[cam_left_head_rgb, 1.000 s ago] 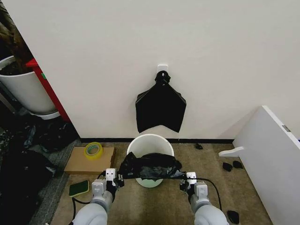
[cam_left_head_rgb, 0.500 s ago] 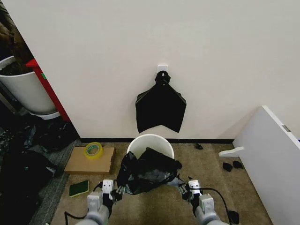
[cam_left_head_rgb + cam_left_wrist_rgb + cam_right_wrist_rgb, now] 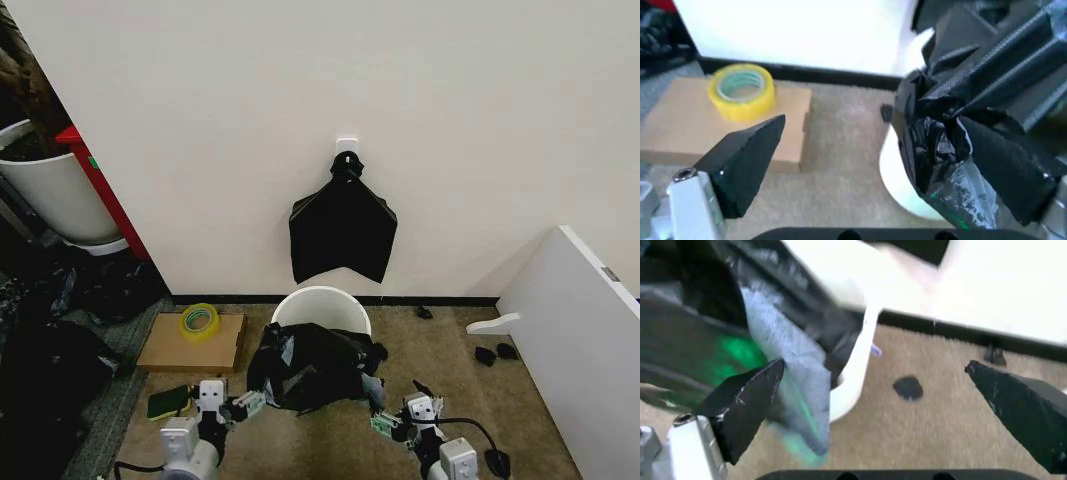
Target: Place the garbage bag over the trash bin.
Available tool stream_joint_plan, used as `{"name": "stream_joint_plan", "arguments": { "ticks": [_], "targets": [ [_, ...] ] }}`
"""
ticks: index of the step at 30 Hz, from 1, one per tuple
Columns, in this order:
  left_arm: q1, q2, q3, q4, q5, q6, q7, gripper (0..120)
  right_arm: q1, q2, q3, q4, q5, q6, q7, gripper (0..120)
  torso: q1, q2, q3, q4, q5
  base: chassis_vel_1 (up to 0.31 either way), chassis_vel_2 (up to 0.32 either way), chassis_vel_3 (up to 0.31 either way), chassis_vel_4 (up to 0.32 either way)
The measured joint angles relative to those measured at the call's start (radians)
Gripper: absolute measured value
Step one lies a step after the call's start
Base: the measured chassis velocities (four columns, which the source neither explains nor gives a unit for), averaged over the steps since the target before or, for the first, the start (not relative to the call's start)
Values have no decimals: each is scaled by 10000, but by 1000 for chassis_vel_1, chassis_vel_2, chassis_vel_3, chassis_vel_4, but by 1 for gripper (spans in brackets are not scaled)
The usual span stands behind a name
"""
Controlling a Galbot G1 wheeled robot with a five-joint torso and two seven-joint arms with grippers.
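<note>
The white trash bin [image 3: 321,299] stands on the floor against the wall. The black garbage bag [image 3: 313,364] hangs crumpled over its front rim and side, and the back rim stays bare. My left gripper [image 3: 244,405] is open just left of the bag. In the left wrist view the bag [image 3: 934,118] lies against the bin [image 3: 904,176], beside one finger of the gripper [image 3: 870,122]. My right gripper [image 3: 386,422] is open near the bag's lower right corner. The right wrist view shows that gripper [image 3: 873,365] with spread jaws, the bag [image 3: 777,335] and the bin wall [image 3: 855,367].
A flat black bag bundle [image 3: 343,226] hangs on the wall above the bin. A yellow tape roll [image 3: 199,320] sits on cardboard [image 3: 170,348] to the left, with a green pad [image 3: 166,401] nearer me. A white pot [image 3: 52,192] stands far left, a white panel [image 3: 580,340] right.
Both grippers held the bag stretched over the bin, pulled it down the front, then let go. They are now open and drawn back toward me.
</note>
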Motion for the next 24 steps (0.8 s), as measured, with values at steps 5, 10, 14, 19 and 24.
{"name": "stream_joint_plan", "arguments": {
  "ticks": [5, 10, 14, 19, 24],
  "targets": [
    [146, -90, -430, -59, -147, -337, 229, 100, -225, -93, 328, 379, -69, 525, -399, 100, 0, 0, 0, 0, 0, 0, 0, 0, 0],
    [81, -231, -174, 281, 51, -465, 550, 100, -148, -135, 433, 469, -129, 741, -575, 100, 0, 0, 1, 0, 0, 0, 0, 0, 0],
    [-81, -168, 187, 236, -1121, 1, 1361, 100, 82, -70, 203, 339, -160, 716, -548, 100, 0, 0, 1, 0, 0, 0, 0, 0, 0],
    [-121, 217, 112, 114, -1862, 272, 2221, 100, 230, -18, 116, 326, -168, 635, -522, 100, 0, 0, 1, 0, 0, 0, 0, 0, 0],
    [-41, 503, -146, -110, -2107, 155, 2806, 100, 334, 0, 128, 299, -126, 597, -495, 100, 0, 0, 1, 0, 0, 0, 0, 0, 0]
  ]
}}
